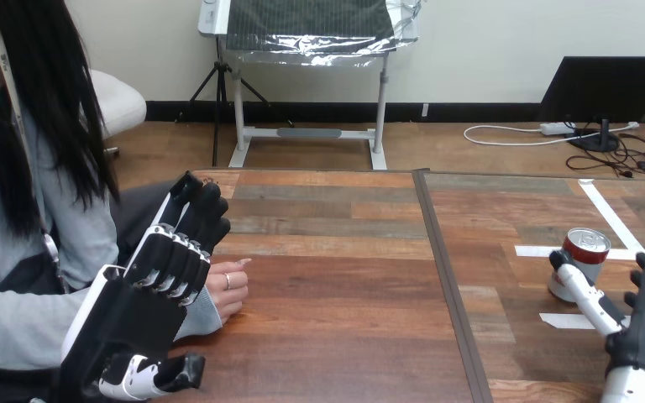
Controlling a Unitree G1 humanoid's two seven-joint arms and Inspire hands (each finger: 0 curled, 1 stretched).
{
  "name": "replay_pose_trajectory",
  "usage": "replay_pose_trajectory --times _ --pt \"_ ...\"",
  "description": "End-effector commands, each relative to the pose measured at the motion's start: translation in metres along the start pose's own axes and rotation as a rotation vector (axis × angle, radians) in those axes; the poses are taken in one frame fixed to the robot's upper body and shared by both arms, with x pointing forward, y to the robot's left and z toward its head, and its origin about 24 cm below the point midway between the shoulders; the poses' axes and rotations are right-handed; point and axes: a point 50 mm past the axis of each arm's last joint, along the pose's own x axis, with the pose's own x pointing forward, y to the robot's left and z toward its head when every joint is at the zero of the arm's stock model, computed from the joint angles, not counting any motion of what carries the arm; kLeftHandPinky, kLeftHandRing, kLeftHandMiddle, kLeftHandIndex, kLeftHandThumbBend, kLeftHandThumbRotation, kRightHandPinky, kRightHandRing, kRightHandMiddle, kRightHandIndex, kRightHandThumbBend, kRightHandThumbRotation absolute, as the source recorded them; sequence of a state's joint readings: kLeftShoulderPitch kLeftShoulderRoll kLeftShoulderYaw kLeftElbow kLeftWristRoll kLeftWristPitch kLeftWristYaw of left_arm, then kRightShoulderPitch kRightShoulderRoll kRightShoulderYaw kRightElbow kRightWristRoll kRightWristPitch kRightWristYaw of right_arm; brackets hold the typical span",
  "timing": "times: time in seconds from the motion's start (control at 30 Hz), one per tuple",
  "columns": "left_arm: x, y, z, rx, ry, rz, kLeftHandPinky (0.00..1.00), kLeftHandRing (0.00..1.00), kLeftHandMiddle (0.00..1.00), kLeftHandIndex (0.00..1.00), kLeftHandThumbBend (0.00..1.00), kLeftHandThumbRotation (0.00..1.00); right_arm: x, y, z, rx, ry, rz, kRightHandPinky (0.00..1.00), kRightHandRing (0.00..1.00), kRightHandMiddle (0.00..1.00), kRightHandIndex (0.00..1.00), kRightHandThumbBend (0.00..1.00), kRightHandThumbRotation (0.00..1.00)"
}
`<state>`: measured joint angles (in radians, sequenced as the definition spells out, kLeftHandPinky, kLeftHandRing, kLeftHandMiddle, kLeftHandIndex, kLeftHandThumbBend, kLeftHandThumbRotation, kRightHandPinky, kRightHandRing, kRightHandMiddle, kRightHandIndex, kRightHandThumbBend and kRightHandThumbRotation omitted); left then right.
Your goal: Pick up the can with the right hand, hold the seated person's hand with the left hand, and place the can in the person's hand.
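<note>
While the can stands upright on the wooden table among white tape marks, the right hand brackets it with fingers spread. One finger touches its side, apparently readying a grasp not yet closed. Well left of the can, past the table's dark seam, the left hand is held up straight-fingered beside the person's resting hand. No clasp is visible.

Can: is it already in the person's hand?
No: the can stands upright on the table by the right hand, apart from the person's hand.
</note>
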<state>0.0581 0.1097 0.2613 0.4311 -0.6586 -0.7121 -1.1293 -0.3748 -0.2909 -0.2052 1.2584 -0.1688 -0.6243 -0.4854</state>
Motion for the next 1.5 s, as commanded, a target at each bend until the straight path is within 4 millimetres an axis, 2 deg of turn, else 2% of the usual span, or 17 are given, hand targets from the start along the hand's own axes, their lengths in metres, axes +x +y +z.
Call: replay_pose_trajectory --times 0.0,0.23,0.83,1.47 --pt "0.013 0.006 0.01 0.042 -0.058 -0.022 1.0 1.0 1.0 1.0 1.0 0.42 0.026 -0.004 0.033 0.012 -0.089 -0.021 0.87 0.93 0.95 1.0 1.0 0.59" --pt "0.011 0.007 0.011 0.049 -0.052 -0.029 1.0 1.0 1.0 1.0 1.0 0.41 0.03 -0.003 0.036 -0.018 -0.082 -0.015 0.86 0.92 0.94 1.0 1.0 0.61" --pt "0.007 0.007 0.013 0.023 -0.049 -0.033 1.0 1.0 1.0 1.0 1.0 0.39 0.038 -0.003 0.043 -0.009 -0.066 0.004 0.88 0.92 0.94 1.0 1.0 0.57" --pt "0.004 0.007 0.016 0.038 -0.049 -0.036 1.0 1.0 1.0 1.0 1.0 0.38 0.044 -0.003 0.047 -0.034 -0.035 0.026 0.81 0.88 0.93 0.99 1.0 0.58"
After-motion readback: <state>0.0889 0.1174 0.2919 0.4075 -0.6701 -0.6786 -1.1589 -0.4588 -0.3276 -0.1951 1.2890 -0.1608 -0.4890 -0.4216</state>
